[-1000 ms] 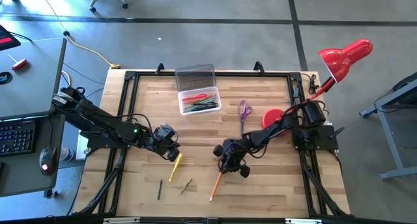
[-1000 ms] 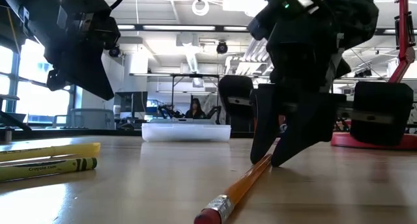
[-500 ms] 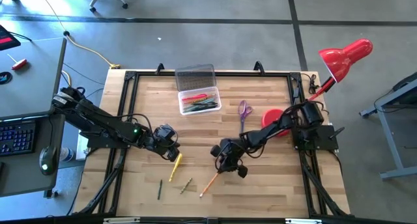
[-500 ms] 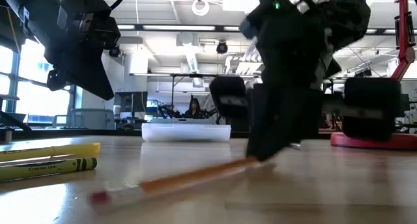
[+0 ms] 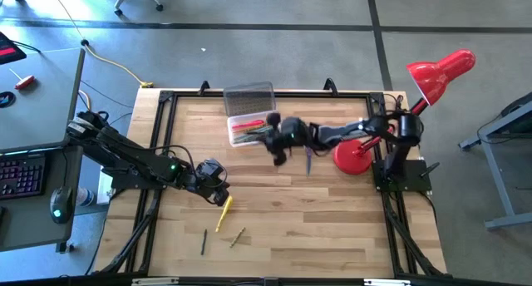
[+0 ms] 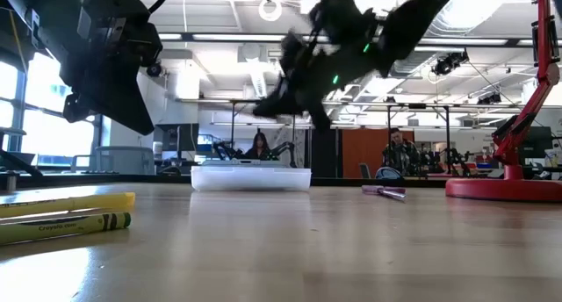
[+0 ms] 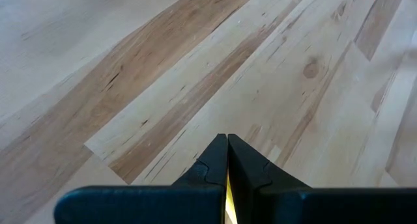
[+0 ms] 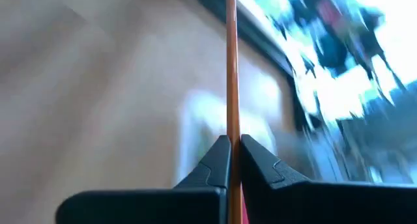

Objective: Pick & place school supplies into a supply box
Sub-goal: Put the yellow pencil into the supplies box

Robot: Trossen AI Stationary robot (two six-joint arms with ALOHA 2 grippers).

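We see the right end effector [image 5: 278, 140] raised off the surface [image 5: 332, 219] and swung to the far side, hanging just beside the right edge of the supply box [image 5: 254, 128], with its fingers pressed together on the orange pencil [image 8: 230, 61]; a second ago it was down at the near middle of the surface, closing on that pencil where it lay. The pencil is gone from the near boards, so we judge the pick done and the carry nearly over, with only the release into the box left. In the low view the right arm is blurred high above the box, so we read it as in mid swing. The box sits open at the far middle, its lid [image 5: 248, 96] folded back, a few supplies already inside. The purple-handled scissors [image 5: 309, 145] lie just right of it, near the red lamp base [image 5: 352, 157]. The left end effector [image 5: 218, 186] hovers low at the near left, unmoved, its fingers closed on nothing. A yellow pencil [image 5: 223, 214], a dark green pencil [image 5: 203, 241] and a short stub [image 5: 238, 236] wait on the near-left boards.
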